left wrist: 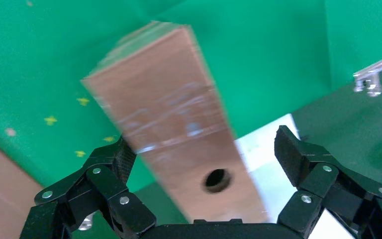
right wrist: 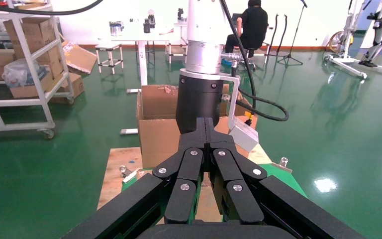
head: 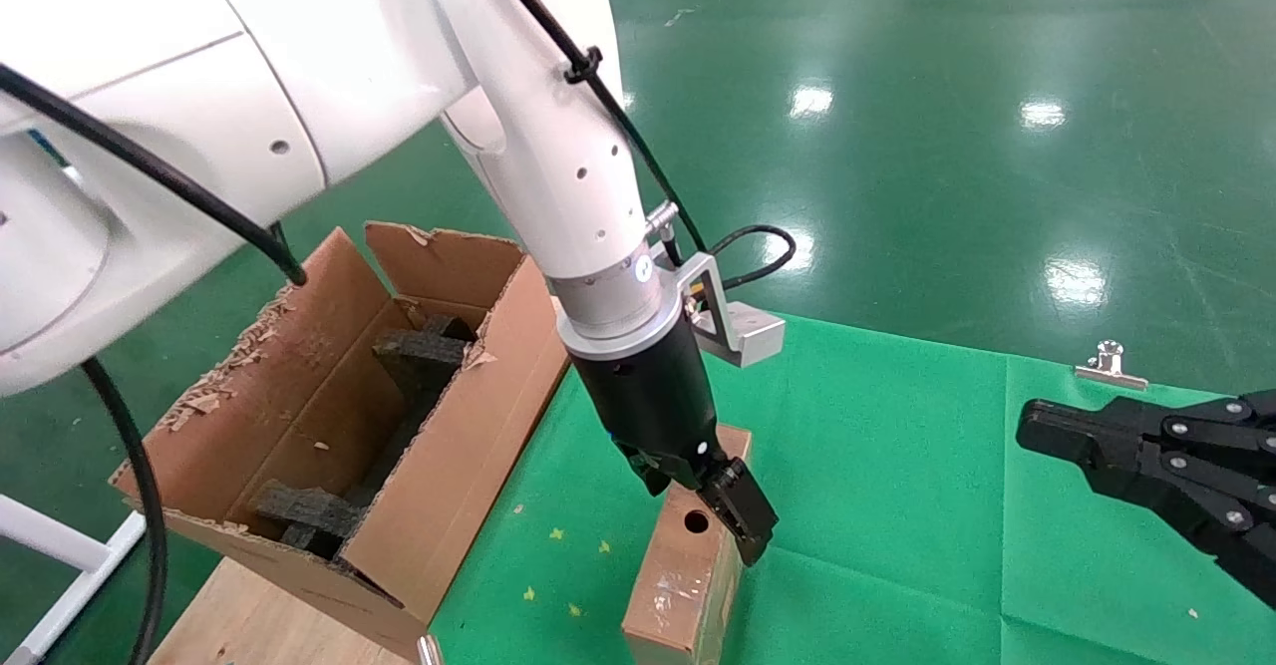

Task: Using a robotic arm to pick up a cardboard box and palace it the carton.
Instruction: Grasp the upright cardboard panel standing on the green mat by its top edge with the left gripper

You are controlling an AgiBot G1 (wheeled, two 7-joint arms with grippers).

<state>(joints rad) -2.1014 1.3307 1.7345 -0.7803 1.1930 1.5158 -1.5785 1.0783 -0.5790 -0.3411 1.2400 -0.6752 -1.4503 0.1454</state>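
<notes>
Left gripper (head: 713, 491) over the cardboard box (head: 683, 570)
Brown, tape-glossed, round hole in its narrow side; fingers (left wrist: 107, 169) spread wide, holding nothing.

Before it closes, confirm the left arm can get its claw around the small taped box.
Probably yes. The left claw is open astride the cardboard box, one finger on each side, not yet gripping it. The right claw is parked well off to the side.
</notes>
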